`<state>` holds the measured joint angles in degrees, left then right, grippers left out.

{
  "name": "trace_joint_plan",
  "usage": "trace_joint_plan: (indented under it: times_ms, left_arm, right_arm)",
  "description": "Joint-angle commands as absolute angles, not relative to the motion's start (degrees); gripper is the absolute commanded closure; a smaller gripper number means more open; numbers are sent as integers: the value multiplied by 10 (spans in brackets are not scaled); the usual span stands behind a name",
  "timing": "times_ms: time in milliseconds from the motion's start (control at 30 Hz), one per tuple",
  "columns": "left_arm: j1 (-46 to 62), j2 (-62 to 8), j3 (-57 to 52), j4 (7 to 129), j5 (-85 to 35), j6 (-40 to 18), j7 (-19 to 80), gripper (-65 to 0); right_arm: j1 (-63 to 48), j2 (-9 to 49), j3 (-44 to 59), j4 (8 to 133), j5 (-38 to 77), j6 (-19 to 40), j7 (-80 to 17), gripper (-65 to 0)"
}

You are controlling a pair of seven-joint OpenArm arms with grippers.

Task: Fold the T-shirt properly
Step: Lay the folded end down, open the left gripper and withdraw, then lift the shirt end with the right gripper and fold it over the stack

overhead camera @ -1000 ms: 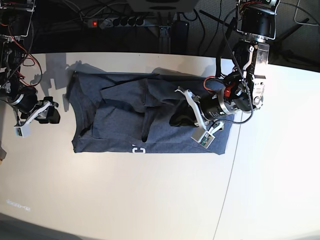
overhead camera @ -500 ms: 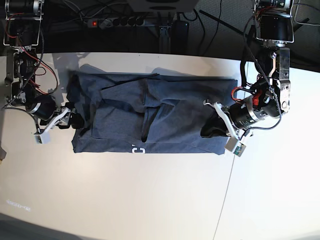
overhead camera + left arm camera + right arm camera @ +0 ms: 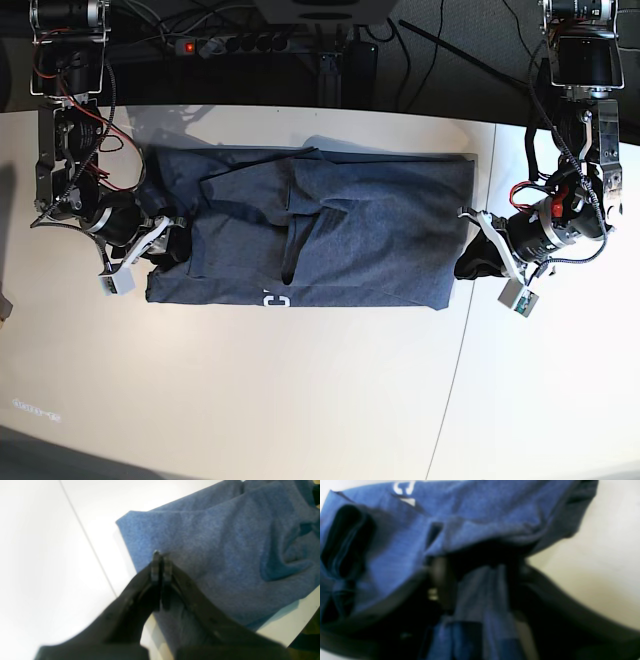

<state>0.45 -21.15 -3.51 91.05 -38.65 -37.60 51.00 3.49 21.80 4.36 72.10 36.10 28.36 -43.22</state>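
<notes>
1. Nearest me, bare tabletop (image 3: 300,400) ran along the front edge.
2. The T-shirt (image 3: 330,235) lay partly folded across the middle, towards the back edge, white lettering at its front hem.
3. My left end effector (image 3: 468,262) sat fully closed just off the shirt's end, holding nothing I could see.
4. My right end effector (image 3: 165,238) had cloth between its fingers (image 3: 440,580); I could not tell whether they had closed on it.
5. I judged a weak pinch might drop a layer and skew the fold.
</notes>
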Motion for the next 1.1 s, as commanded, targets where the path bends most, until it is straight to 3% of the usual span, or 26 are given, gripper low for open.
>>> trace_joint_plan:
  times_ms: [0, 200, 467, 1067]
  left_arm:
    - [-4, -220, -39, 920, -396, -391, 500, 0]
    - [6, -221, -39, 919, -385, -391, 500, 0]
    - [22, -223, -39, 919, -361, -390, 500, 0]
    - [42, -228, -39, 919, -439, -391, 518, 0]
  right_arm:
    - [30, 220, 40, 717, 331, 328, -476, -192]
    - [30, 220, 40, 717, 299, 328, -476, 0]
    - [30, 226, 41, 718, 231, 328, -471, 0]
    - [30, 325, 143, 718, 342, 328, -470, 0]
